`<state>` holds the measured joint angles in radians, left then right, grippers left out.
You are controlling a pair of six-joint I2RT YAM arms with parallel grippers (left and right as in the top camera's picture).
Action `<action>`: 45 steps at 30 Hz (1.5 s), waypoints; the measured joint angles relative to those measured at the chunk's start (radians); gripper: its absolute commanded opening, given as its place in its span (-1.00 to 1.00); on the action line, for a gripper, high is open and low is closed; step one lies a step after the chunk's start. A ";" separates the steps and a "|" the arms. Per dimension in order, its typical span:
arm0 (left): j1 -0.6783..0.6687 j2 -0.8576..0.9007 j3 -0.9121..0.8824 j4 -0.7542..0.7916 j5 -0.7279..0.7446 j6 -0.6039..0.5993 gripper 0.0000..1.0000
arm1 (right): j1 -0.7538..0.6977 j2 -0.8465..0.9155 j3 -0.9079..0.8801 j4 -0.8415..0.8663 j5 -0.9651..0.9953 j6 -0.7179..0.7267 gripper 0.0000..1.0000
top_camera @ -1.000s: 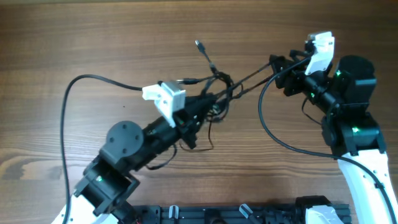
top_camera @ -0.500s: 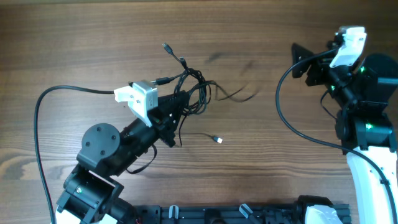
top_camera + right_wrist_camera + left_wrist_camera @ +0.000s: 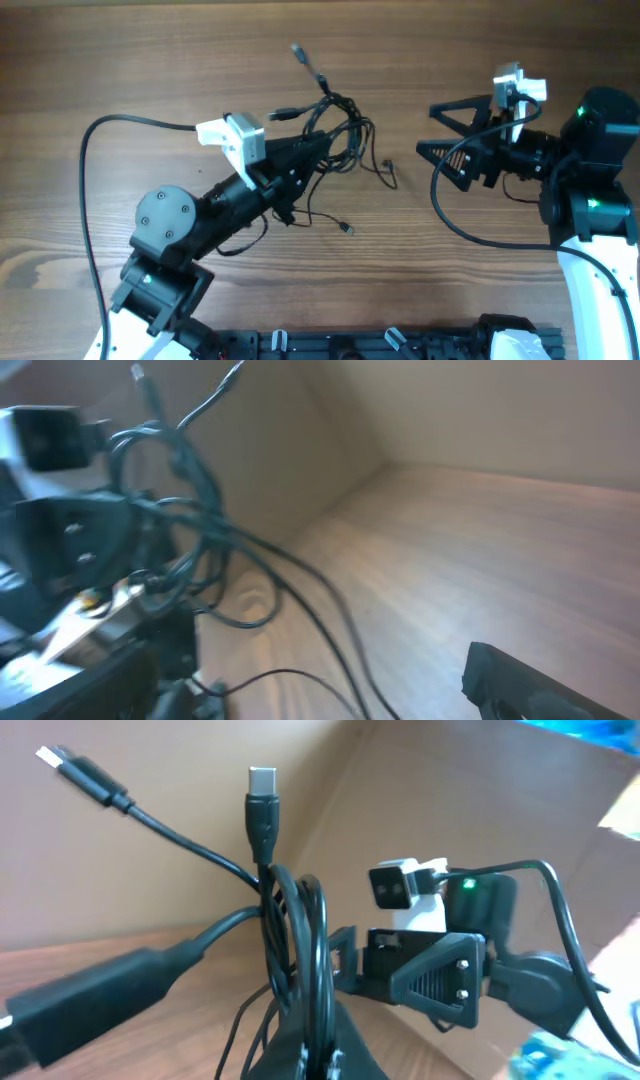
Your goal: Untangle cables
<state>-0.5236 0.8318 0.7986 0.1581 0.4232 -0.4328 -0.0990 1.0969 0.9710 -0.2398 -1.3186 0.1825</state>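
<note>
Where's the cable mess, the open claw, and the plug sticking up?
cables (image 3: 333,112), overhead, on the knotted loops.
right gripper (image 3: 425,128), overhead, midway between its open fingertips.
plug (image 3: 262,780), left wrist view, on its silver tip.

1. This looks like a robotics lab or test bench: a left arm (image 3: 190,225) and a right arm (image 3: 590,200) work at one wood-grain tabletop (image 3: 150,60).
2. Behind the left gripper (image 3: 305,152), by the arm bases, a black mounting rail (image 3: 400,345) lines the tabletop's edge.
3. Beyond that gripper stands a plain brown panel (image 3: 470,790).
</note>
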 measured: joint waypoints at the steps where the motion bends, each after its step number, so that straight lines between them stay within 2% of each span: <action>1: 0.000 0.014 0.000 0.019 0.015 -0.012 -0.92 | 0.000 0.000 0.000 0.001 -0.017 0.000 0.99; 8: -0.007 0.133 0.000 0.253 0.099 -0.083 -0.92 | 0.000 0.001 0.000 -0.007 -0.060 -0.028 0.99; 11: -0.054 0.178 -0.001 0.340 0.101 -0.093 -0.92 | 0.000 0.001 0.000 -0.010 -0.025 -0.031 0.99; 18: -0.146 0.232 -0.001 0.409 0.103 -0.097 -0.92 | 0.000 0.001 0.000 -0.060 0.078 -0.045 0.99; 29: -0.187 0.232 -0.001 0.469 0.101 -0.097 -0.92 | 0.000 0.002 0.000 -0.105 0.196 -0.080 0.99; 31: -0.194 0.238 -0.001 0.461 0.098 -0.097 -0.92 | 0.007 0.001 0.000 -0.119 0.318 -0.084 0.99; 35: -0.181 0.253 -0.005 0.419 0.080 -0.097 -0.92 | 0.021 -0.008 0.002 -0.174 0.729 -0.074 0.99; 36: -0.160 0.248 -0.005 0.412 0.080 -0.097 -0.92 | 0.021 -0.009 0.002 -0.191 0.906 -0.071 0.99; 39: -0.092 0.197 -0.005 0.374 0.097 -0.097 -0.92 | 0.001 -0.006 0.002 -0.202 1.123 -0.070 0.99; 43: 0.024 0.045 -0.005 0.323 0.114 -0.097 -0.92 | -0.056 -0.001 0.002 -0.209 1.250 -0.067 1.00; 45: 0.084 -0.007 -0.005 0.245 0.136 -0.097 -0.92 | -0.065 0.006 0.002 -0.218 1.253 -0.068 1.00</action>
<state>-0.4400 0.8249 0.7937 0.4030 0.5591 -0.5293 -0.1642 1.1027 0.9730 -0.4576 -0.0658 0.1150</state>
